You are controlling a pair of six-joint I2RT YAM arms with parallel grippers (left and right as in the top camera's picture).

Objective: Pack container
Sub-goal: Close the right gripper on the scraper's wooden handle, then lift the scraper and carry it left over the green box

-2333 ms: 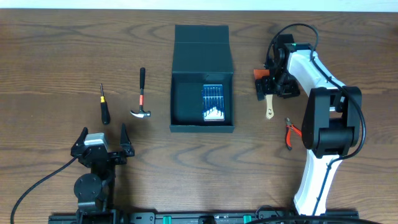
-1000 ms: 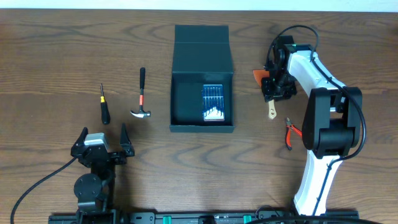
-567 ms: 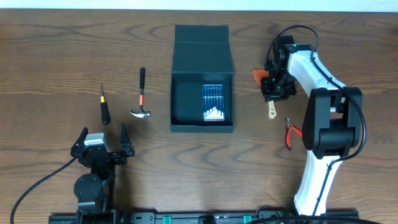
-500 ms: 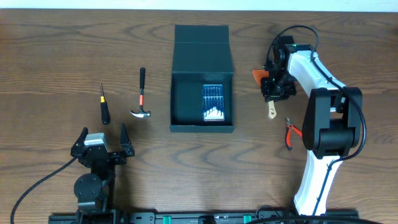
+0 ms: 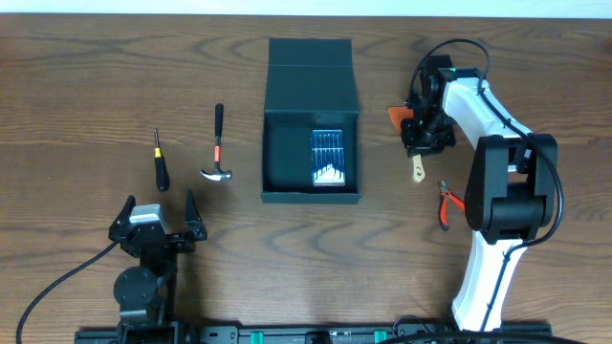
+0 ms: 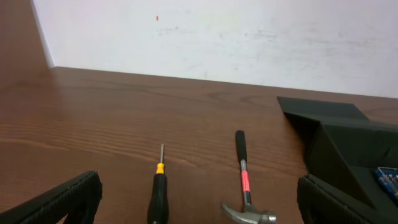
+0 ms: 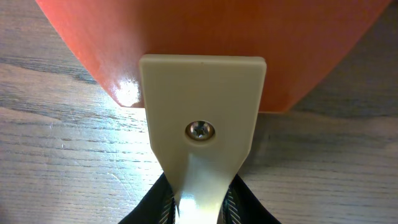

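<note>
My left fingers point(image 5: 189, 204) are spread wide and hold nothing, near the table's point(image 5: 76, 76) front edge. My right fingers point(image 7: 153, 209) pinch the cream handle of an orange-bladed scraper point(image 7: 202, 87). The container point(image 5: 285, 158), dark teal-green and squarish, sits mid-table with its flap lid laid back. A blue case of silver bits point(image 5: 329, 159) lies inside, along its right wall.

- One container point(image 5: 311, 76) is sitting on the one table point(image 5: 76, 76).
- One blue bit case point(image 5: 329, 159) is lying inside the container.
- One hammer point(image 5: 218, 145) is lying left of the container.
- One screwdriver point(image 5: 161, 164) is lying beside the hammer.
- One scraper point(image 5: 416, 172) is lying right of the container.
- One pair of pliers point(image 5: 446, 203) is lying near the scraper.
- One arm is standing by: left arm point(image 5: 142, 282); the right arm point(image 5: 502, 191) is gripping the scraper.
</note>
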